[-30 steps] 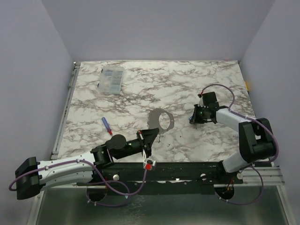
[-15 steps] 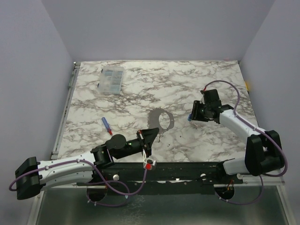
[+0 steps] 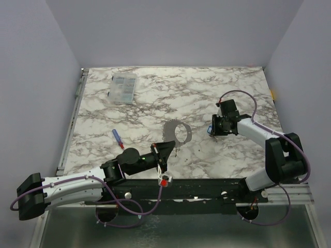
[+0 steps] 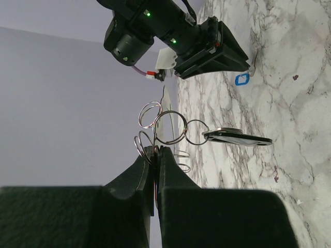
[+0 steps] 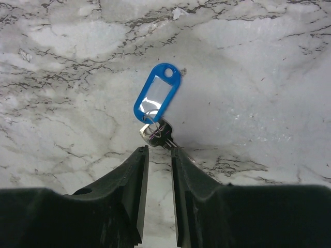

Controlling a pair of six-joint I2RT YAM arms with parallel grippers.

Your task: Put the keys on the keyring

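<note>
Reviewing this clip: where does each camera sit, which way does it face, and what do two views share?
Top: above and behind the bases, looking down on the table; both arms show, left gripper and right gripper included.
Left wrist: on the left arm, looking along its shut fingers, past the keyring they pinch, toward the right gripper and blue tag.
Right wrist: on the right arm, looking down between its parted fingers at the key.
Shared: both wrist views show the blue tag.

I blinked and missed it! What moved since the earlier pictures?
The right arm swung its elbow outward, then back; the right gripper, jaws apart, hovers by the blue-tagged key. The left gripper stayed shut on the keyring, and the clear box didn't move.
</note>
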